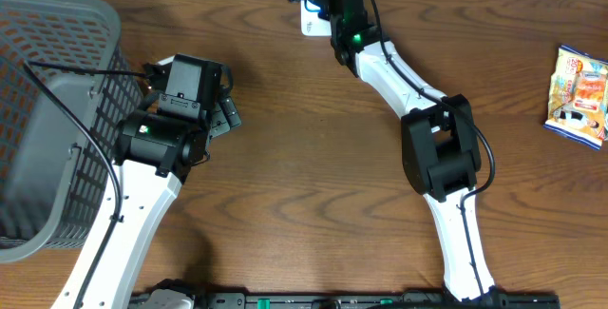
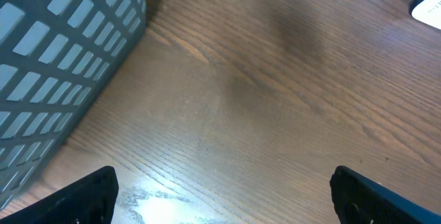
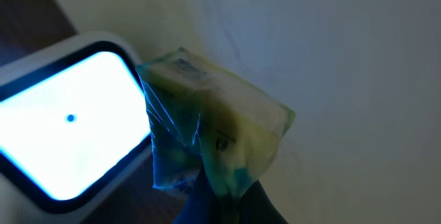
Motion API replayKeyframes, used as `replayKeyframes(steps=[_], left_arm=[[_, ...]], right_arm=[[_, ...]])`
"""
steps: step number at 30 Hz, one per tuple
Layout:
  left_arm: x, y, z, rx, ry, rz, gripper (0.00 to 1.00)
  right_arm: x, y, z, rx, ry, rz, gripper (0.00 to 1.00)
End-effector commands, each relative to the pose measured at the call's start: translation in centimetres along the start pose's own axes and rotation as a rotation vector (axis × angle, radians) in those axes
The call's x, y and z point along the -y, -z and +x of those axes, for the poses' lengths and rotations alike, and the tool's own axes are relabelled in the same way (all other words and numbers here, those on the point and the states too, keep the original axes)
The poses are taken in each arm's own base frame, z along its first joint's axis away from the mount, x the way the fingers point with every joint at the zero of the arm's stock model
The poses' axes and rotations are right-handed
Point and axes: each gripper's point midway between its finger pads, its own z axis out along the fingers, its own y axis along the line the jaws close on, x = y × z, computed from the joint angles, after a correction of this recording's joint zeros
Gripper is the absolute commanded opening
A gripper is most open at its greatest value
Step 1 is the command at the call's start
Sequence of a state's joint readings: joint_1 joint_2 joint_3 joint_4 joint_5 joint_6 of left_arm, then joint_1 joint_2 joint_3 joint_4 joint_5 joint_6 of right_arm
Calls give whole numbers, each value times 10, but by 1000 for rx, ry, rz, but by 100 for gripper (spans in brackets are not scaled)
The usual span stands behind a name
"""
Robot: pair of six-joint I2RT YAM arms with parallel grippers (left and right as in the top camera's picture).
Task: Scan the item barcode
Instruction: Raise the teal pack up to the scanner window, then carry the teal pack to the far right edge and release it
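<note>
packet (image 3: 210, 131) — in right gripper (image 3: 224, 200)

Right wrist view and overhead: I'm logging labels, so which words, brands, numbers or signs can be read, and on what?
No text can be read in any view.
On the wrapped packet: printed marks, too blurred to read.
On the scanner window: lit, only a blue dot, no text.
On the snack packet at the table's right edge, overhead: colourful print, too small to read.

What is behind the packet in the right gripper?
A pale wall, and the scanner with its lit window passing behind the packet's left edge. The scanner's part behind it is covered.
</note>
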State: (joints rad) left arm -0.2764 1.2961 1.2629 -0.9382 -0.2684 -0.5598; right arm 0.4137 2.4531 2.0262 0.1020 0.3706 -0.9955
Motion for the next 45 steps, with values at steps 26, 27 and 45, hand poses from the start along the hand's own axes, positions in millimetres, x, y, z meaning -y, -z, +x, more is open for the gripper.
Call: replayKeyframes(steps=[26,27,45], left_arm=[[-3,-1,-2,6,-9,-19,98],[-3,-1,-2,6,-9,-19,98],[-3,-1,-2,6,-9,-19,98]], right_arm=[[189,90,293,-907,-294,393,1],[188,95,305,-924,-326,371,1],[170,240,543,-1365,-887,269,1]])
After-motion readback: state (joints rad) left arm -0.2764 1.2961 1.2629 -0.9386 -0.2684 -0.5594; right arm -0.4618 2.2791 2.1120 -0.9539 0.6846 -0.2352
